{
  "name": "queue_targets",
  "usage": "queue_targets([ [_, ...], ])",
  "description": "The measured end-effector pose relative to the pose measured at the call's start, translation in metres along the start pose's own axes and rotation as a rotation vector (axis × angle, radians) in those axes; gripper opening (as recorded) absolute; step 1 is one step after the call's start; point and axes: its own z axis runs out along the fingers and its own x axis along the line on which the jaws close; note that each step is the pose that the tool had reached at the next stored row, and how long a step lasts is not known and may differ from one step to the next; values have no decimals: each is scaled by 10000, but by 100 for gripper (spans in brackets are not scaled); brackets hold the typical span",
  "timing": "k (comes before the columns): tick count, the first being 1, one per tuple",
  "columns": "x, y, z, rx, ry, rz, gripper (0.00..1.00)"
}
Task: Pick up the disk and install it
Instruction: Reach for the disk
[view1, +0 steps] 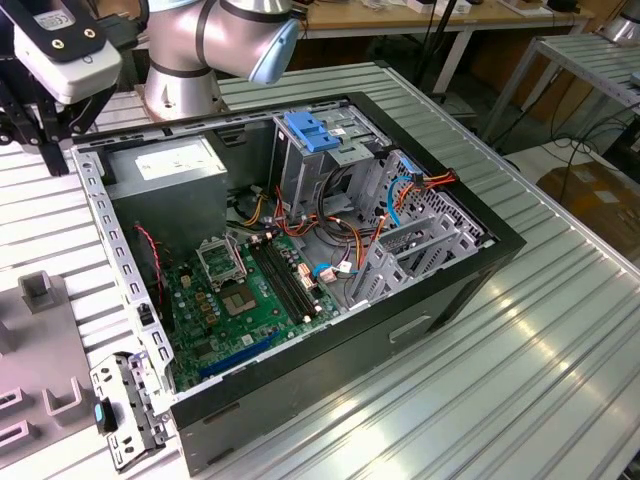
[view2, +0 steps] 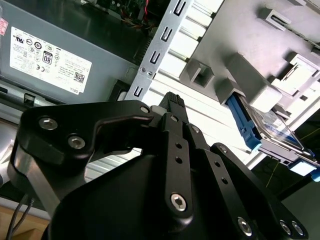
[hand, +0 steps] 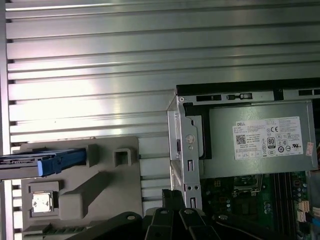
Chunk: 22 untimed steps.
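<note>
The disk (view2: 272, 131), a silver drive in a blue plastic carrier, stands on edge in a slot of the grey fixture (view2: 240, 30) on the table beside the computer case. In the first wrist view the disk (hand: 42, 162) lies at one end of that fixture (hand: 107, 187). My gripper (view2: 172, 98) is black, its fingers are shut together and nothing is between them. It hovers over the case's corner near the power supply (hand: 260, 145), well apart from the disk. The gripper (hand: 171, 194) tip points at the case's metal rim.
The open computer case (view1: 440, 290) lies on the slatted metal table (view1: 560, 380), showing a green motherboard (view1: 250, 290), a grey drive cage with a blue clip (view1: 315, 130) and bundled cables. A loose metal bracket (view1: 125, 410) lies by the case. The arm's base (view1: 185, 85) stands behind the case.
</note>
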Motion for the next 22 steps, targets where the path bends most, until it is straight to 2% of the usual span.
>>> queue_targets([
  [15, 125, -9, -4, 0, 1, 1, 11],
  [22, 210, -16, -6, 0, 1, 1, 11],
])
